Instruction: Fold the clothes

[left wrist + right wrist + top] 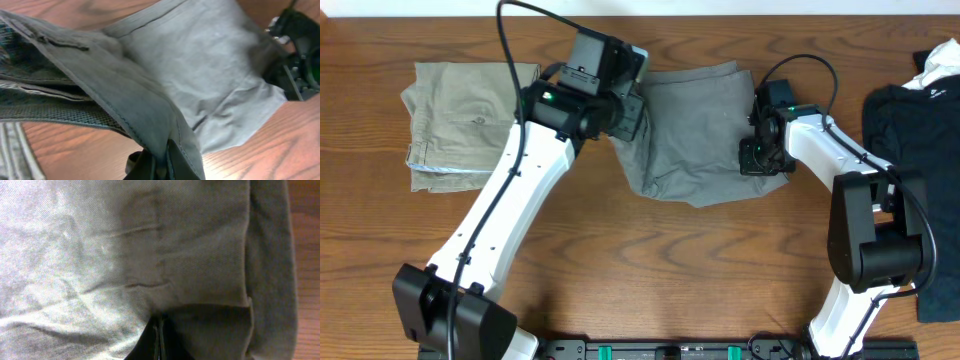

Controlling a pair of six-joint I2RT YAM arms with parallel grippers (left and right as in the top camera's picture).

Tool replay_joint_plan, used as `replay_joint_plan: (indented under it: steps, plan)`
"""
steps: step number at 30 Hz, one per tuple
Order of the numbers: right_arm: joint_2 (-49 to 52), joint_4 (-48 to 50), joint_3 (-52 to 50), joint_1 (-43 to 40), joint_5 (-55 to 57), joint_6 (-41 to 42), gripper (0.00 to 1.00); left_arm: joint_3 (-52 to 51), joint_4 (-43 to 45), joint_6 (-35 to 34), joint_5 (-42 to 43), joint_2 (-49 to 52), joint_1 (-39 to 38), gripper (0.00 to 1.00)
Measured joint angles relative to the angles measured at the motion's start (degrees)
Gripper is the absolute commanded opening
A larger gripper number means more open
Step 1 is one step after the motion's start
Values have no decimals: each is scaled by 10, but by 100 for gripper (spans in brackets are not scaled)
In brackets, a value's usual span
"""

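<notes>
The grey shorts (pixel 695 130) lie wrinkled at the middle back of the table. My left gripper (pixel 630 115) is at their left edge, shut on a stitched seam and holding that edge lifted, as the left wrist view shows (pixel 160 167) with the cloth (pixel 210 65) draping away. My right gripper (pixel 757 160) is at the shorts' right edge. In the right wrist view its fingers (pixel 158 330) are shut together on a fold of the grey cloth (pixel 100 255), with a stitched pocket outline above them.
Folded khaki trousers (pixel 465 120) lie at the back left. A black garment (pixel 920 120) with a white label (pixel 935 88) lies at the right edge, a white cloth (pixel 942 60) behind it. Bare wood (pixel 670 270) lies in front.
</notes>
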Motion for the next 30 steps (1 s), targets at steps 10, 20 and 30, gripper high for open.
replay_joint_plan:
  steps: [10,20,30]
  plan:
    - [-1,0,-2,12,-25,0,1,0,38,2,0,9,-50,6]
    - [-1,0,-3,14,-35,0,1,0,59,3,0,65,-64,6]
    - [-1,0,-3,14,-38,0,1,0,103,-6,0,90,-88,6]
